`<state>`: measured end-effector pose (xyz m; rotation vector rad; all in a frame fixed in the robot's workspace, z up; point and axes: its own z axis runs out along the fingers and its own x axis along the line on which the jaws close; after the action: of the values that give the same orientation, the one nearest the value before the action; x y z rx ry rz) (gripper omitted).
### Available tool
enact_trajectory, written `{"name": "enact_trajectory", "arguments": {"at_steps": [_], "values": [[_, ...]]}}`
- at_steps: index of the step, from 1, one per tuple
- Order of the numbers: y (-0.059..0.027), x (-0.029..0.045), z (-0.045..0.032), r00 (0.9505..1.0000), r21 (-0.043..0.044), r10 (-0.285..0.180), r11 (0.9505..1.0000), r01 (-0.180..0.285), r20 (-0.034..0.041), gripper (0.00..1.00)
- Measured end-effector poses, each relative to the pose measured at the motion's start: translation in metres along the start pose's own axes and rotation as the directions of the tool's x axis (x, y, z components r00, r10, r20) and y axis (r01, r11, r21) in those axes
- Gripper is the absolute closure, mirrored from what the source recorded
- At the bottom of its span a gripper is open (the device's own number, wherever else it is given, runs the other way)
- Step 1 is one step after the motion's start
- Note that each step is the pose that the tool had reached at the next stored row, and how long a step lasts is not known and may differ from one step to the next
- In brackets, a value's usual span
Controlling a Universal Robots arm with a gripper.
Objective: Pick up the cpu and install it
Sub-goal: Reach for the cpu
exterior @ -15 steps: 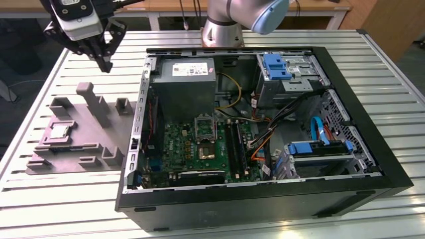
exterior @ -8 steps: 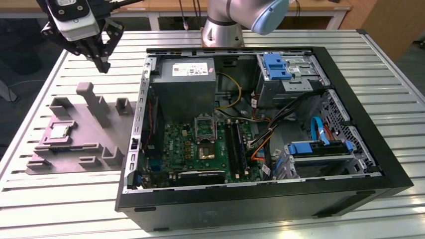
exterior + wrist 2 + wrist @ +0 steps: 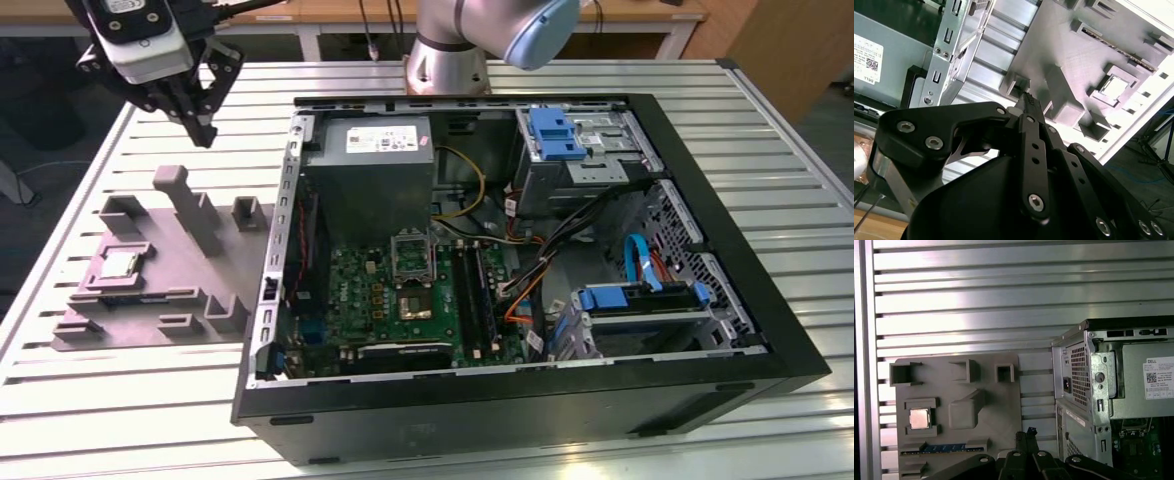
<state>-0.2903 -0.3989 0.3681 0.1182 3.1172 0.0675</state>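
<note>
The cpu is a small silvery square lying flat in a recess of the grey fixture plate, on the table at the exterior view's left. Both wrist views also look down on the cpu. My gripper hangs high above the fixture's far end, well clear of the cpu. Its black fingertips are together with nothing between them, as both wrist views show for the gripper. The open computer case lies on its side to the exterior view's right of the fixture, with the green motherboard and its dark socket exposed.
A grey power supply box with a white label fills the case's far left corner. Blue drive brackets, cables and a drive cage crowd its right half. Raised blocks stand on the fixture. The table is slatted aluminium.
</note>
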Motion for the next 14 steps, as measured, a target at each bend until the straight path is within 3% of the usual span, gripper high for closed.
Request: {"name": "enact_trajectory", "arguments": {"at_steps": [14], "values": [[-0.0006,0.0074,0.0016,1.0000,0.0001,0.000,1.0000,0.000,-0.0006,0.89]]}}
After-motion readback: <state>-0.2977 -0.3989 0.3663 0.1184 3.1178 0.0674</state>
